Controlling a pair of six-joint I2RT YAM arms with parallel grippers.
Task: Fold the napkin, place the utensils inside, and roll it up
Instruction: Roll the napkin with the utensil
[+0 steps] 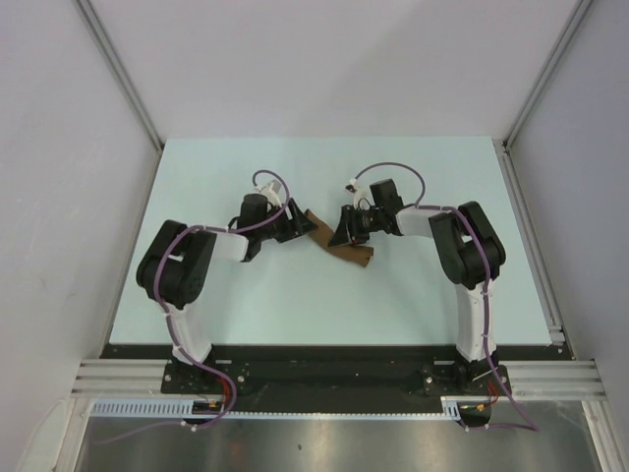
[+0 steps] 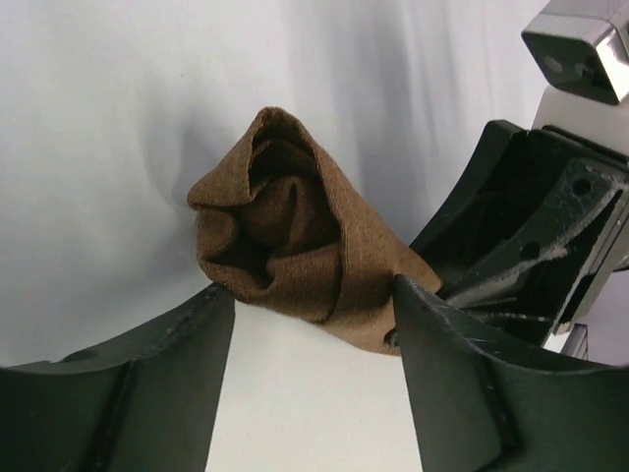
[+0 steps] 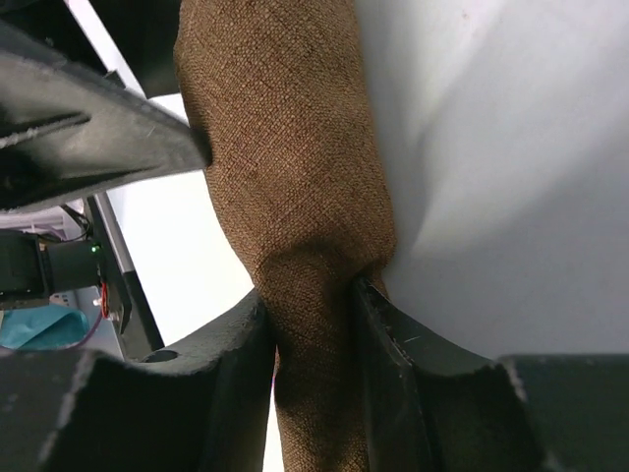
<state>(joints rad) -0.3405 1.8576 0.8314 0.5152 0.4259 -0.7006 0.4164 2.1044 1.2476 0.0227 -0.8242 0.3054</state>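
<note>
Top external view has both arms bent at high elbows and reaching inward, so that their wrists nearly meet over the middle of the pale desk [image 1: 246, 305]; the left arm [image 1: 177, 270] rises from its base at the near edge, folds, and lays its forearm out to the right; the right arm [image 1: 470, 251] mirrors it, forearm pointing left; purple cables [image 1: 270, 182] loop above each wrist. Between them lies the napkin [image 1: 360, 256], a brown cloth wound into a loose roll, resting near the desk's centre and slanting from far-left to near-right; the left gripper [image 1: 303, 224] sits at its far-left end and the right gripper [image 1: 341, 234] across its middle. From the left wrist, the roll's open end shows its spiralled folds just ahead of that gripper's fingers [image 2: 147, 393], which stand well spread, the cloth's lower edge reaching the tip of one; whether it touches I cannot tell. From the right wrist, the two dark fingers [image 3: 393, 354] press in from either side, pinching the napkin so the cloth narrows between them.
</note>
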